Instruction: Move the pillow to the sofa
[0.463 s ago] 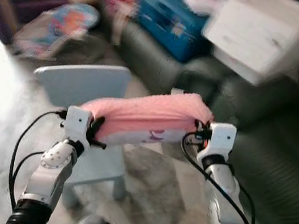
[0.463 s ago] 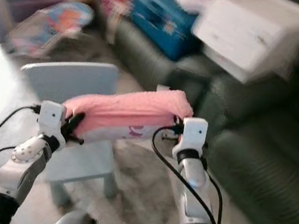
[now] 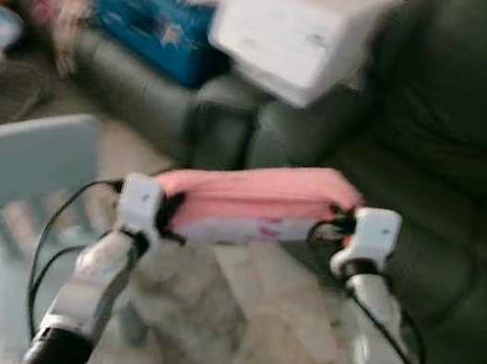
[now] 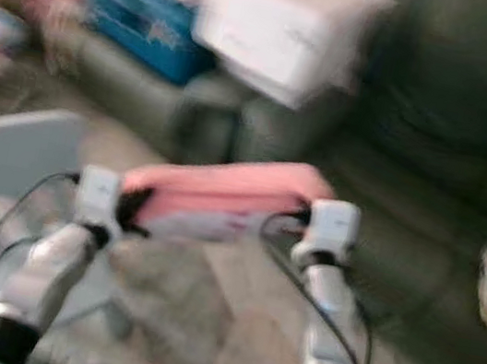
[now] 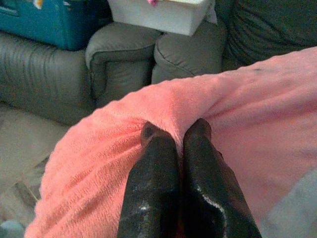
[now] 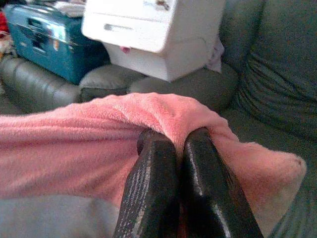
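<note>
Dark green sofa (image 3: pixel 431 176) sits right ahead; we've got the pink pillow (image 3: pixel 255 198) lifted, left gripper (image 5: pixel 176 130) and right gripper (image 6: pixel 173 136) pinching its ends. Carrying it to the sofa and setting it down remain.

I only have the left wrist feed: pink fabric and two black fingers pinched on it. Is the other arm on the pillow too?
Observer: Yes. The right gripper is shut on the pillow at its opposite end, with fabric bunched between the fingers.
Operator: Is it off the ground?
Observer: The head views show it held in the air between both arms, the left gripper at its left end, above the floor.
Operator: Where's the sofa relative to the robot?
Observer: The dark green sofa is ahead and to the right. Its seat cushion lies just beyond the pillow's right end.
</note>
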Available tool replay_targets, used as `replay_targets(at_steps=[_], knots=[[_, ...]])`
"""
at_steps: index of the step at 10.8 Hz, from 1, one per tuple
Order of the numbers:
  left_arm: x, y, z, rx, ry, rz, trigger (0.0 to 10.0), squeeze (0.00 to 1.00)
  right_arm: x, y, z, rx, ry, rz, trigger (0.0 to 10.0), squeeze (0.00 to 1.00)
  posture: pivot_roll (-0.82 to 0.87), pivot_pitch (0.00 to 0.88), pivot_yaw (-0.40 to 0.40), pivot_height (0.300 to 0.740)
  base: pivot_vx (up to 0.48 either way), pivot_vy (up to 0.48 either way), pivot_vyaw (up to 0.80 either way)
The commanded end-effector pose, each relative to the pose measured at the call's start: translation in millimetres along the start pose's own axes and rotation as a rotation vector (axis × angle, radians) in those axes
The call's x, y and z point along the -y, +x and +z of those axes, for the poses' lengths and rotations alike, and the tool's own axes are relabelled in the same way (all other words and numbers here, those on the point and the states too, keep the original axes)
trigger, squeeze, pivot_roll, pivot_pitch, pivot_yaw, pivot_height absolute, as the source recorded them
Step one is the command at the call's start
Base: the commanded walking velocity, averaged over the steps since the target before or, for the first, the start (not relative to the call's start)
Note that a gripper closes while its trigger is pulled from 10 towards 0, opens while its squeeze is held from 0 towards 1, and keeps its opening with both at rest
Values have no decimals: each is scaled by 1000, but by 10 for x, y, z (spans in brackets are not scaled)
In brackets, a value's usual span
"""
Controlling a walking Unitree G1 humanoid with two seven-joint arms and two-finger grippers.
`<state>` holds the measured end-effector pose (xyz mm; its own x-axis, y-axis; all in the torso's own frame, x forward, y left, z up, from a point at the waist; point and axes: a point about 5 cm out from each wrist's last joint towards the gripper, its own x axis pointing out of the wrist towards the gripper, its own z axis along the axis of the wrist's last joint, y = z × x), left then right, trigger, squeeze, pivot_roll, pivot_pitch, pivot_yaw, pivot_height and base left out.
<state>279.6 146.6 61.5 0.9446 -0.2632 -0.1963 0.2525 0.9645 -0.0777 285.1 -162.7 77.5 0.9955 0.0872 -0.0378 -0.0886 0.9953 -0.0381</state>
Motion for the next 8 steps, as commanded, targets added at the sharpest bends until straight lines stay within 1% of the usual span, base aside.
replay_targets(at_steps=[1,4,5,7,8], knots=[[-9,-8,31,15,6,11,10000,0,89,15,55,19,-6,-29,10000,0,-20,0,-25,740,0,0,-800],[4,-7,38,21,5,1,10000,0,89,13,56,19,-7,-30,10000,0,-23,0,-24,740,272,0,-800],[9,-7,37,22,4,-3,10000,0,88,11,55,20,-7,-29,10000,0,-23,0,-24,740,277,0,-581],[20,-10,36,23,4,-10,10000,0,78,13,55,21,-4,-29,10000,0,-22,0,-22,740,313,0,0],[19,-13,36,22,4,-12,10000,0,71,13,50,19,-4,-29,10000,0,-21,0,-21,740,311,0,-800]])
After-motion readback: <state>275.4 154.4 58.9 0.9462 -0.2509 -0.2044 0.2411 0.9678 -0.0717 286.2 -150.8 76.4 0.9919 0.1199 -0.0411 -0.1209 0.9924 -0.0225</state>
